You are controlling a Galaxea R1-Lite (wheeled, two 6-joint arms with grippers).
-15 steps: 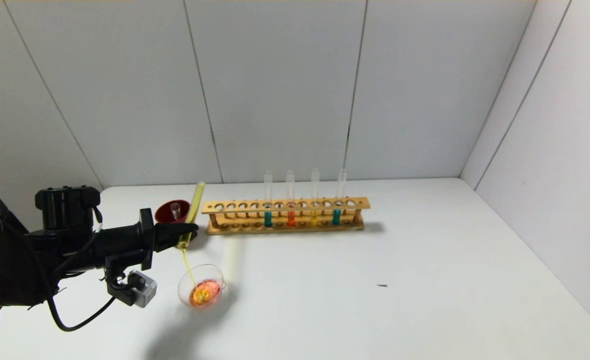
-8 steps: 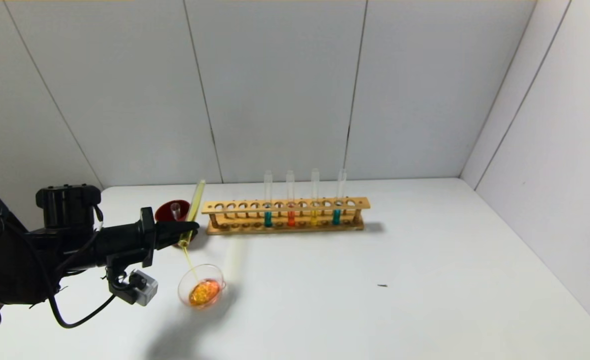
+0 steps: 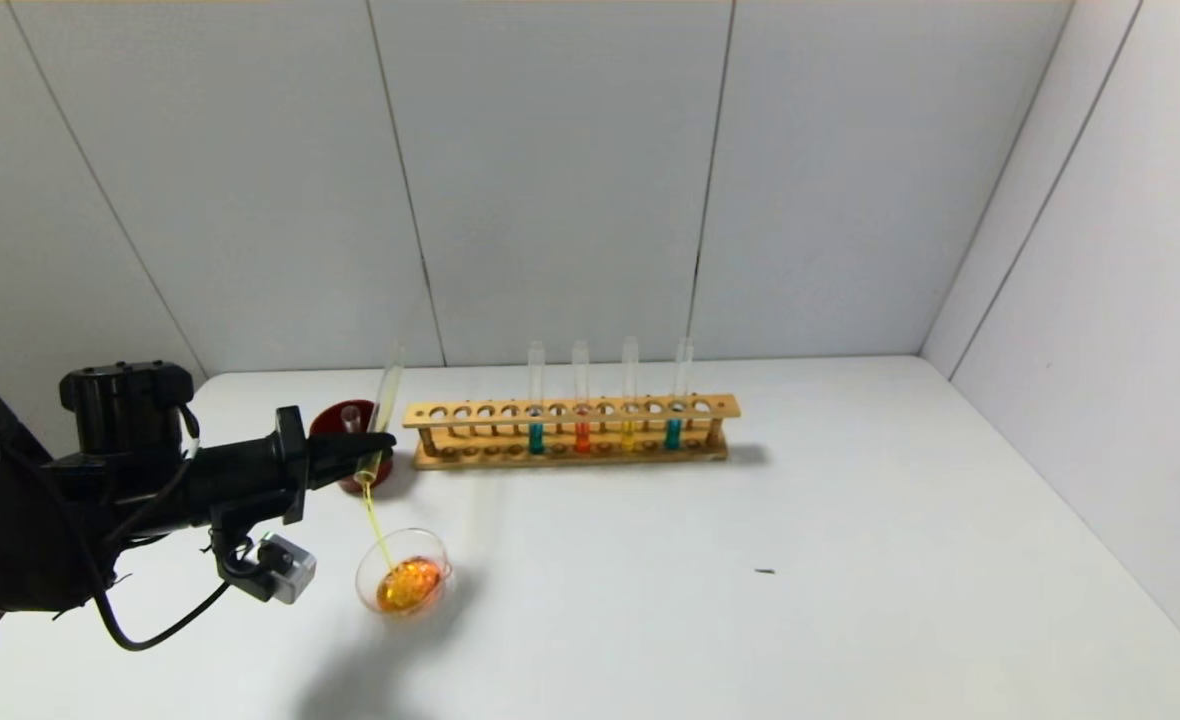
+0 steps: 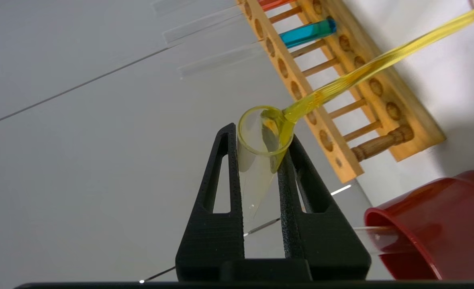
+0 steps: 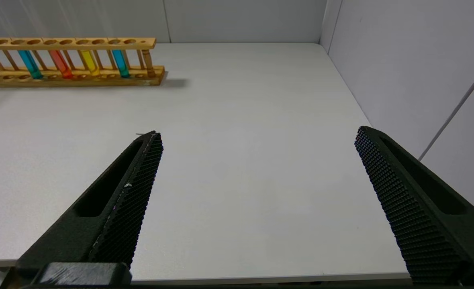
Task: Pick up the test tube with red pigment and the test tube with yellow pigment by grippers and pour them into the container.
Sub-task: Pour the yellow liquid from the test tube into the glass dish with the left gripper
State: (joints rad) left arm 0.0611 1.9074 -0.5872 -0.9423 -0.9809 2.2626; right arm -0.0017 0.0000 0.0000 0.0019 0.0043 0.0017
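We hold the slim clear glass test tube with yellow pigment [image 3: 380, 425] tipped mouth-down above the small round clear glass container [image 3: 403, 571], so its thin yellow stream [image 3: 377, 525] falls into the orange pool there. Our left gripper [image 4: 261, 160] is clenched on the tube near its mouth, which keeps the tilt steady. Behind stands a dark red opaque cup [image 3: 347, 432] with an empty tube in it, beside the long wooden rack [image 3: 570, 432]. Our right gripper [image 5: 257, 168] hangs released over bare table [image 5: 241, 168], parked clear of the pour.
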